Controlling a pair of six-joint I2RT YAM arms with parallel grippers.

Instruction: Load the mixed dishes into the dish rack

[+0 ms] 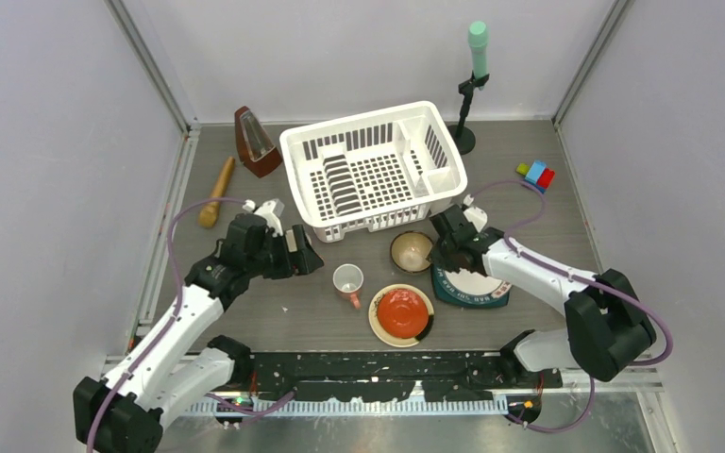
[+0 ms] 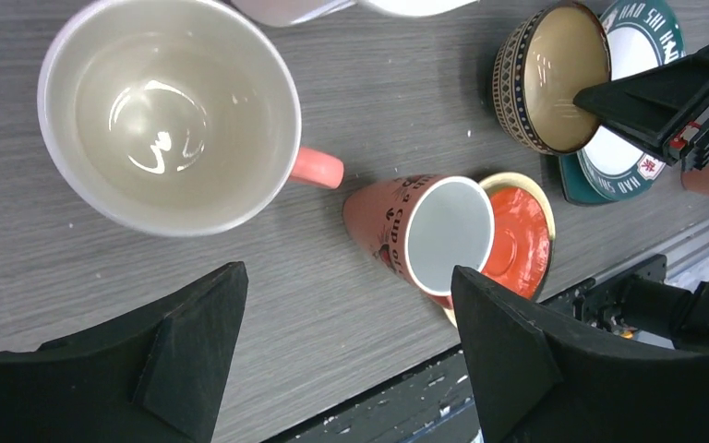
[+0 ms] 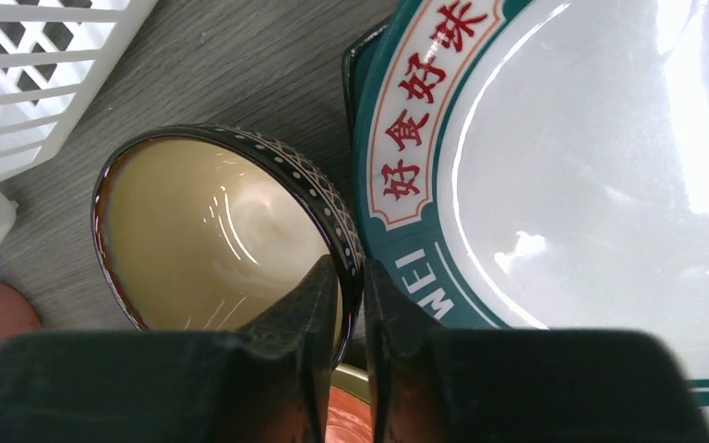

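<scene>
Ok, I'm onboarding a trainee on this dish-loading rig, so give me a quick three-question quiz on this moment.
1. True or false: a dish already sits in the dish rack.
2. The right gripper pinches: A) a mug's handle, B) the brown bowl, at its rim, C) a toy block?
3. Which gripper stands open?
Key: 1 false; 2 B; 3 the left gripper.
</scene>
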